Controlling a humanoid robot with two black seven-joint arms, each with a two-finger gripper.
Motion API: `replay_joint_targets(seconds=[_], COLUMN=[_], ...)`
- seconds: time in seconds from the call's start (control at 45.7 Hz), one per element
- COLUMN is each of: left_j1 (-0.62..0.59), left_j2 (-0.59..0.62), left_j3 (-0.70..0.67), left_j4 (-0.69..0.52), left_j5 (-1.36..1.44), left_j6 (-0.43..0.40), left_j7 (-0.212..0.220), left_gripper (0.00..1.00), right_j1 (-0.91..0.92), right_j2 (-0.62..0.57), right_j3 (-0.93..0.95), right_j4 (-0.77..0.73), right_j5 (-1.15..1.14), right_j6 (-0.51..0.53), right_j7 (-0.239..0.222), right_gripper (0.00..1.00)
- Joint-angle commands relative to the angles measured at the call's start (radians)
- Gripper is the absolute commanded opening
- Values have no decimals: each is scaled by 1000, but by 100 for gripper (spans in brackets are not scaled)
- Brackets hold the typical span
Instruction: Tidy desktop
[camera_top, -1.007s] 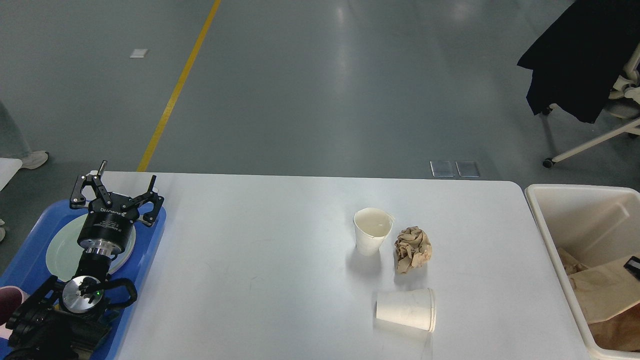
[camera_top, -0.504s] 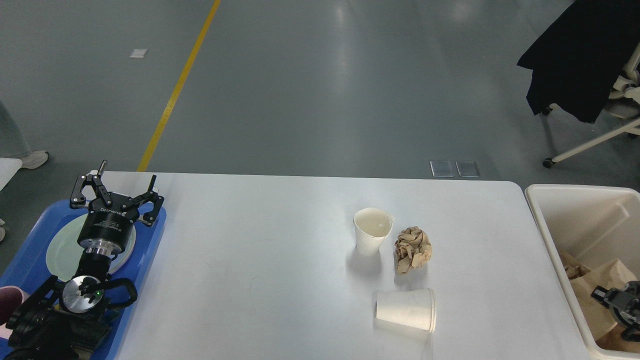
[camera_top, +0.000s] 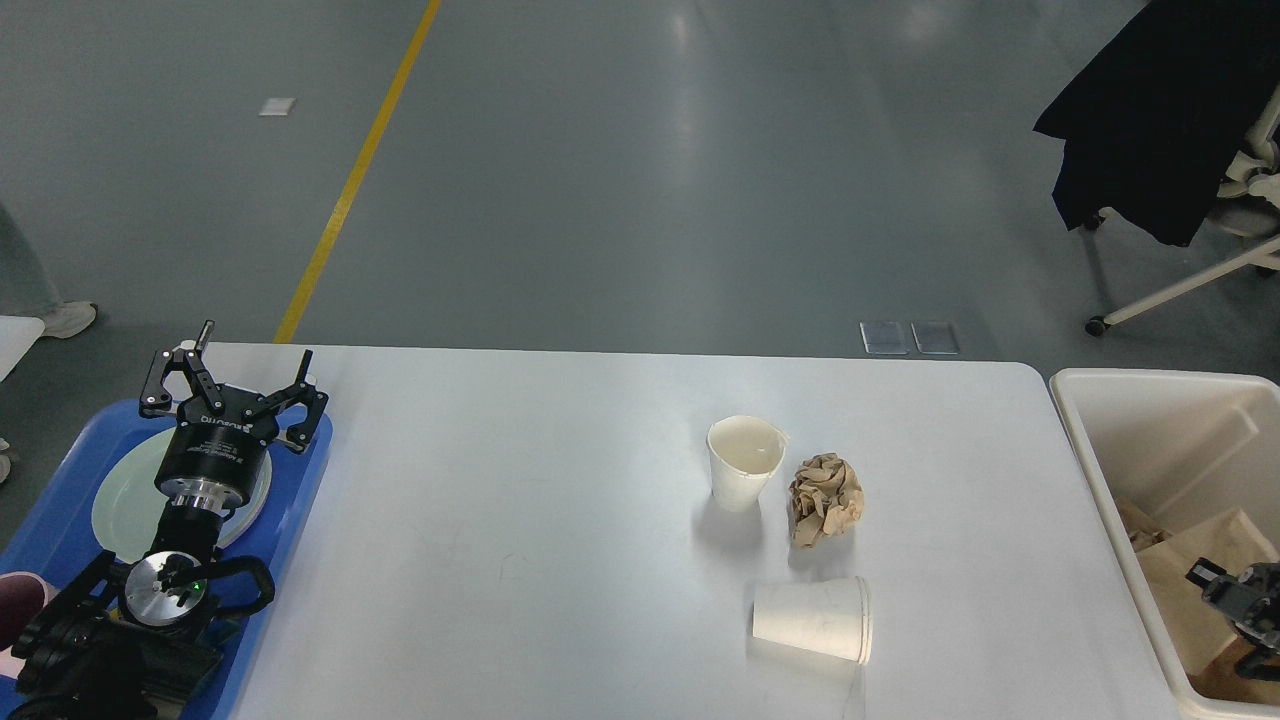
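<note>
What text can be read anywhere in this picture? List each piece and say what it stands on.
White lettering on the black round body of the left gripper: upside down and too small to read surely.
White paper cups, upright and lying on its side: no print visible.
Nothing else carries text.

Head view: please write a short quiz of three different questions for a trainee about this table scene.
1. True or false: both paper cups stand upright on the desktop.
2. What lies between the upright cup and the tipped cup? A) a spoon B) a crumpled brown paper ball C) a lid
3. Over which item does the left gripper hover?

Key:
1. False; one lies on its side.
2. B, the paper ball.
3. The blue tray, with its jaws open.
</note>
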Motion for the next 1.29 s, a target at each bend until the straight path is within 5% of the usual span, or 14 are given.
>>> replay_joint_targets(seconds=[0.0, 0.153, 0.46, 0.569, 0.766, 0.876, 1.182, 1.27], left_j1=[0, 0, 0, 0, 0, 0, 2, 2], left_j2=[0, 0, 0, 0, 0, 0, 0, 0], left_j3=[0, 0, 0, 0, 0, 0, 0, 0], left_j4=[1, -1, -1, -1, -1, -1, 1, 1], left_j5=[0, 0, 0, 0, 0, 0, 0, 0], left_j6=[0, 1, 1, 1, 0, 0, 1, 1], left_j7=[0, 0, 0, 0, 0, 0, 0, 0], left_gripper=[96, 96, 96, 97, 96, 96, 96, 96], right_j1=[2, 36, 623, 899, 1226, 1361, 1717, 1731], right_j2=[-4, -9, -178, -147, -11, 86, 230, 247], right_j3=[0, -9, -478, -645, -691, -682, -639, -619], right_j4=[1, 55, 644, 797, 853, 871, 1207, 1239], right_j5=[0, -4, -66, -66, -64, -60, 61, 80], right_j6=[-3, 1, 39, 182, 696, 877, 897, 879], right_j7=[0, -12, -14, -14, -14, -14, 7, 63], right_gripper=[100, 100, 100, 100, 100, 100, 100, 100])
